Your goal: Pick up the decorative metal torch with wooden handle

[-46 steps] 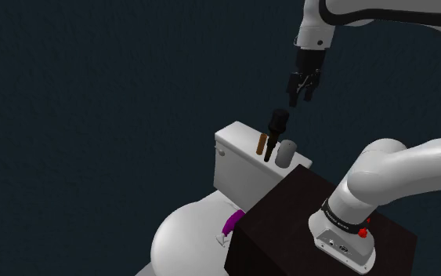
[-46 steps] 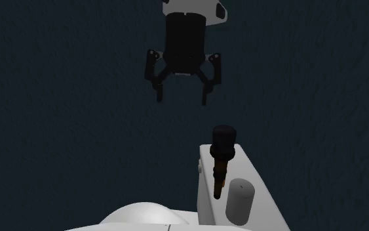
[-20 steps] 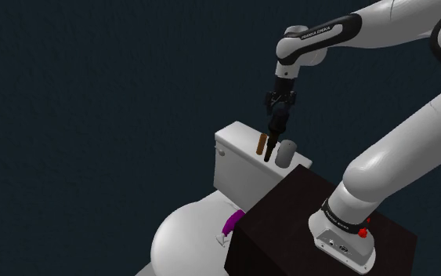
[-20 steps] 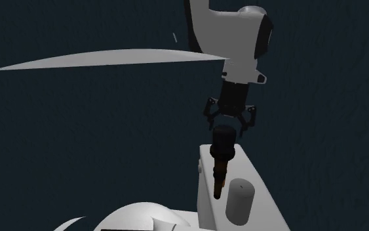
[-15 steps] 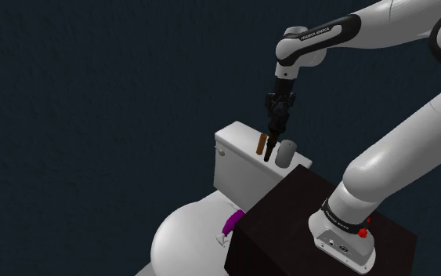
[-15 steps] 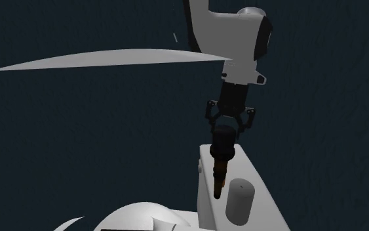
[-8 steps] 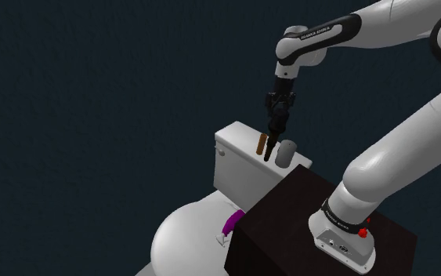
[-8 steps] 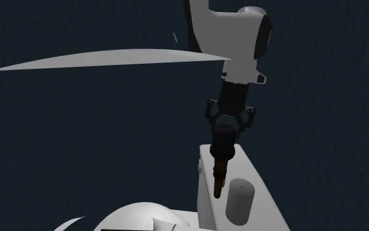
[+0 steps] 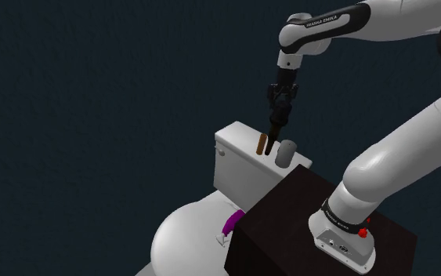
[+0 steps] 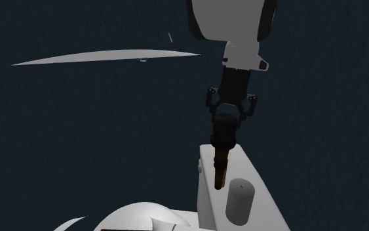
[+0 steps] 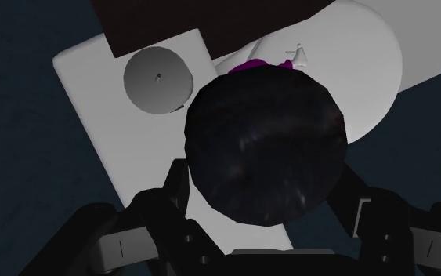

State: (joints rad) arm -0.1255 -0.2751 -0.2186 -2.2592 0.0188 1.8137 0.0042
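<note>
- The dark stand [image 9: 289, 212] is nearest, beside the white toilet bowl [image 9: 187, 235].
- A grey cylinder [image 9: 286, 153] stands at the tank lid's [image 9: 238, 135] near end.
- Past it, mid-lid, is the torch [image 10: 221, 157], almost upright.
- The gripper [image 10: 227, 121] pinches its black head from above.
- A brown block [image 9: 262, 143] stands just beside it.

Upright torch [image 10: 221, 157] in the gripper [image 10: 227, 123]
Its bulbous black head is on top, clasped between the gripper's fingers. A slim brown handle hangs straight down from it to a dark tip, low over the white toilet tank [image 10: 238, 164]. Whether the tip touches the tank top cannot be told.
</note>
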